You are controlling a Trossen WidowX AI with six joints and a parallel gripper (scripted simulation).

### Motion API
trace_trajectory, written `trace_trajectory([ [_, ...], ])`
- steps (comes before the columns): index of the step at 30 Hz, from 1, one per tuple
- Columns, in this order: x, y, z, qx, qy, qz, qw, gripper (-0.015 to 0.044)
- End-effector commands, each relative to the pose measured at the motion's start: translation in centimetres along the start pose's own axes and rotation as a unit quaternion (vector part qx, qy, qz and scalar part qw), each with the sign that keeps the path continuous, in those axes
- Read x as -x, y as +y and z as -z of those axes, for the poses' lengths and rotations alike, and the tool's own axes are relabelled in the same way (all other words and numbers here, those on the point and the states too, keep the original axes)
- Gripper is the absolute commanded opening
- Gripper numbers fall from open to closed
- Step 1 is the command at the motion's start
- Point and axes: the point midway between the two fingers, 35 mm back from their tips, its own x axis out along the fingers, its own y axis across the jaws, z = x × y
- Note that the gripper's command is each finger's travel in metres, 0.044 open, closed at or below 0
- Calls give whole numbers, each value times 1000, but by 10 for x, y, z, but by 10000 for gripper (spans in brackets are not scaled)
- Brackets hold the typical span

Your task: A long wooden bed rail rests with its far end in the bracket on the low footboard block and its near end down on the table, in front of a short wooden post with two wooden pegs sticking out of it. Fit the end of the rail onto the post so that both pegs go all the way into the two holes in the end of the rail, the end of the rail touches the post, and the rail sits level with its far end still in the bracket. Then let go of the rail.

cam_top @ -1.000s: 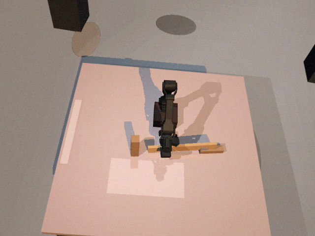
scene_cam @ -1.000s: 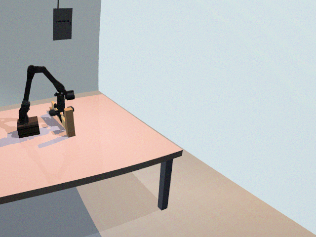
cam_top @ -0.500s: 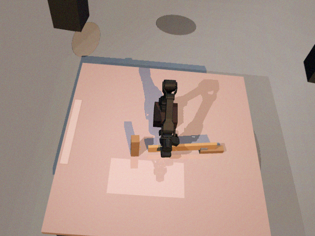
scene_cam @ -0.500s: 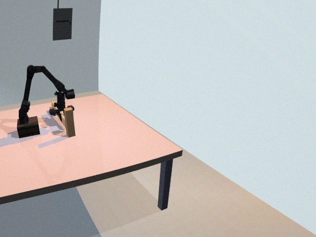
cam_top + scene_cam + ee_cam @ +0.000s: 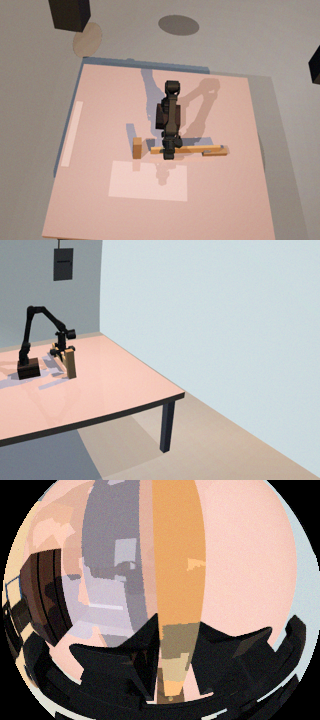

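Arm (image 5: 49, 315): slim black links w/ rounded joints, boxy dark-brown base (image 5: 28, 369), blocky black gripper (image 5: 169, 152); no markings visible.

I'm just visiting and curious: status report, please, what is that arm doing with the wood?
Gripper shut on rail, near its post end. Rail end short of post; gap shows. Nothing seen between them.

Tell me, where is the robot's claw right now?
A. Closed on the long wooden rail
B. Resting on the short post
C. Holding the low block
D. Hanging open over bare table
A: in the top view the gripper straddles the rail, with a gap left before the post.
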Motion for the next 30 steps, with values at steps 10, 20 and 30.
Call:
trace_trajectory([
  [10,11,-5,-1,0,-3,9,1000,0],
  [20,7,-4,-1,0,-3,9,1000,0],
  [30,4,-3,-1,0,-3,9,1000,0],
])
